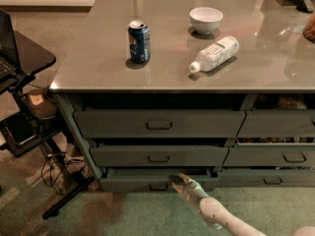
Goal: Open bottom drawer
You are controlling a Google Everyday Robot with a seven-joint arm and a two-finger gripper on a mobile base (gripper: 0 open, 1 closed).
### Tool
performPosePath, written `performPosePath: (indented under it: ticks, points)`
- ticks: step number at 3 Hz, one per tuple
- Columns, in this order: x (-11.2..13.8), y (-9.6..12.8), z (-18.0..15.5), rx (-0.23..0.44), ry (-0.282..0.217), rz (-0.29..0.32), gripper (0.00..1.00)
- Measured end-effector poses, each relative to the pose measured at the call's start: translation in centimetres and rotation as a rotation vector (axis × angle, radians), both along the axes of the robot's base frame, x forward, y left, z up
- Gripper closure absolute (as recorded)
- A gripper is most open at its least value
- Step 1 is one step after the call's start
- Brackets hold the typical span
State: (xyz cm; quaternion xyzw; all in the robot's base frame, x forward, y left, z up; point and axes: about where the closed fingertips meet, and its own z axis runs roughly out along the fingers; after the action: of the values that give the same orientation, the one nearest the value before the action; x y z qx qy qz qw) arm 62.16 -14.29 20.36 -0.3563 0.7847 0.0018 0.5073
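The bottom drawer (133,183) is the lowest, thinnest wide grey-green front of the left stack, with a small rectangular pull (158,186) at its centre. It stands slightly out from the cabinet, with a dark gap above its top edge. My gripper (177,180) is at the end of a white arm that comes in from the lower right. It sits at the drawer's top edge, just right of the pull and against the front.
Two taller wide drawers (158,123) sit above it, and narrower drawers (275,124) stand to the right. The countertop (98,58) holds a blue can (139,41), a white bowl (205,19) and a lying plastic bottle (214,53). A black stand with cables (29,122) is at the left.
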Motion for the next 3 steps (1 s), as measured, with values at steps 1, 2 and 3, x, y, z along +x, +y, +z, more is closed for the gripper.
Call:
performPosePath:
  ticks: [1,2,3]
  points:
    - [0.0,0.0,0.0,0.000,0.000,0.000,1.00]
    - [-2.2,0.4,0.0,-0.014,0.009,0.034,1.00]
    - [-2.2,0.4,0.6,-0.014,0.009,0.034,1.00]
